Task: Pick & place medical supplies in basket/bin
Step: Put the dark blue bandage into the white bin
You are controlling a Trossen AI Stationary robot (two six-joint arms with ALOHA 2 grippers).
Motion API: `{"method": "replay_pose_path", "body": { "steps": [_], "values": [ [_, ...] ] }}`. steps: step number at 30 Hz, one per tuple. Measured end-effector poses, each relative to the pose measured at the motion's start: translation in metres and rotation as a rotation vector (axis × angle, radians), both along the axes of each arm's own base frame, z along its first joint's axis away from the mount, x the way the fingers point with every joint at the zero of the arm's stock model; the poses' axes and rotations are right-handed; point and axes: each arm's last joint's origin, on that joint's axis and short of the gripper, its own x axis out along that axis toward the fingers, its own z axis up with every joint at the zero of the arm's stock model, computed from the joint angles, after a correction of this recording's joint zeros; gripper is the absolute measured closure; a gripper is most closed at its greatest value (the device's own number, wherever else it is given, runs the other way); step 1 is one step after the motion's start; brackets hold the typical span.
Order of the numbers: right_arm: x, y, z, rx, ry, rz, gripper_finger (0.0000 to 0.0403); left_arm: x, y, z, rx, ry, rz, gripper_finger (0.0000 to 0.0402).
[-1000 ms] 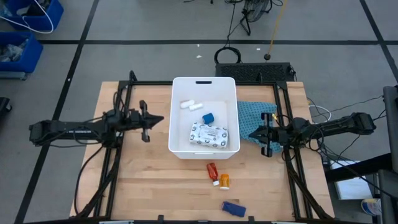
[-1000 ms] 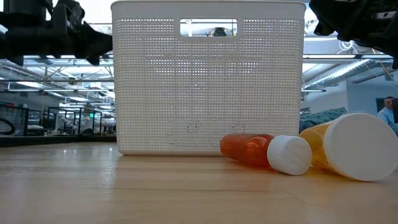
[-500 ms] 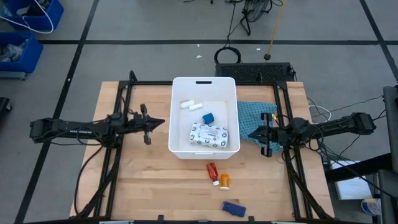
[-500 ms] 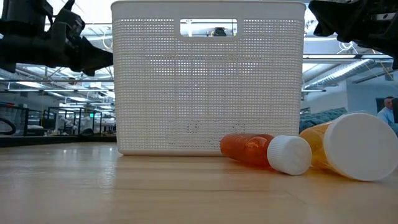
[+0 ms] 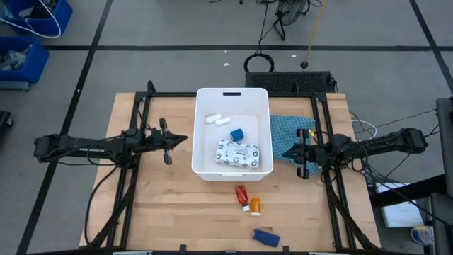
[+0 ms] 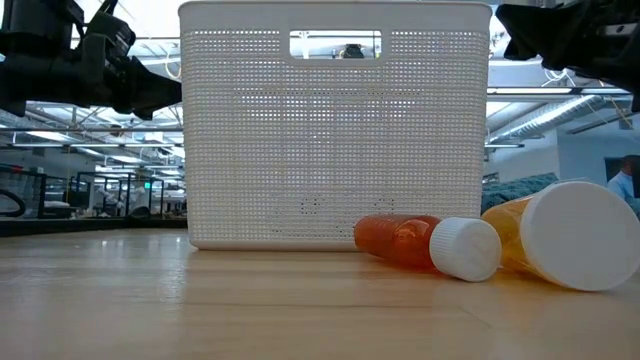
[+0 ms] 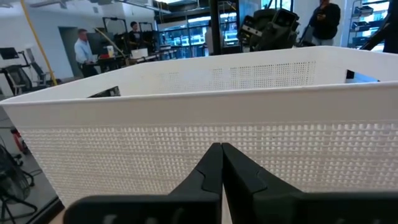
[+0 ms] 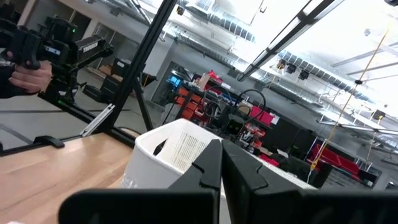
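Observation:
The white tub (image 5: 200,138) stands mid-table and holds the patterned packet (image 5: 238,153), two white tubes (image 5: 216,118) and a small blue roll (image 5: 237,133). On the wood in front of it lie a red bottle (image 5: 242,195), an orange bottle (image 5: 255,206) and a dark blue flat piece (image 5: 263,236). In the low view the red bottle (image 6: 400,240) and the orange bottle (image 6: 560,235) lie on their sides. My left gripper (image 5: 185,137) hovers shut just left of the tub. My right gripper (image 5: 285,154) hovers shut at the tub's right, over the teal cloth (image 5: 290,131).
Teal cloth lies right of the tub under my right arm. Black frame rails (image 5: 138,120) run along both sides of the table. Bare wood lies at the near left (image 5: 170,212). People stand in the room beyond (image 7: 81,43).
My left gripper has dropped a little; it stays shut. The right arm and all supplies have kept still.

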Motion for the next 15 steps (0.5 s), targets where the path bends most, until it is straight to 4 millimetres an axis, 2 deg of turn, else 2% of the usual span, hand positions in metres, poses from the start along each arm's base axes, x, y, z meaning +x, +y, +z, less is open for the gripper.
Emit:
{"method": "replay_pose_path", "body": {
  "steps": [7, 9, 12, 15],
  "values": [
    [0.0, 0.0, -0.001, 0.024, 0.025, 0.013, 0.0403, 0.0, 0.0, 0.0, -0.001, 0.0, 0.0, 0.0383],
    [0.002, 0.002, -0.003, 0.026, 0.094, 0.06, 0.0403, 0.0, 0.0, 0.0, -0.002, 0.0, 0.0, 0.038],
    [0.009, 0.011, 0.021, 0.018, 0.195, 0.17, 0.0403, 0.0, 0.0, 0.0, -0.002, -0.001, 0.0, 0.0383],
    [0.013, 0.023, 0.052, 0.012, 0.303, 0.239, 0.0403, 0.0, 0.0, 0.0, -0.004, -0.001, 0.0, 0.0392]
  ]
}}
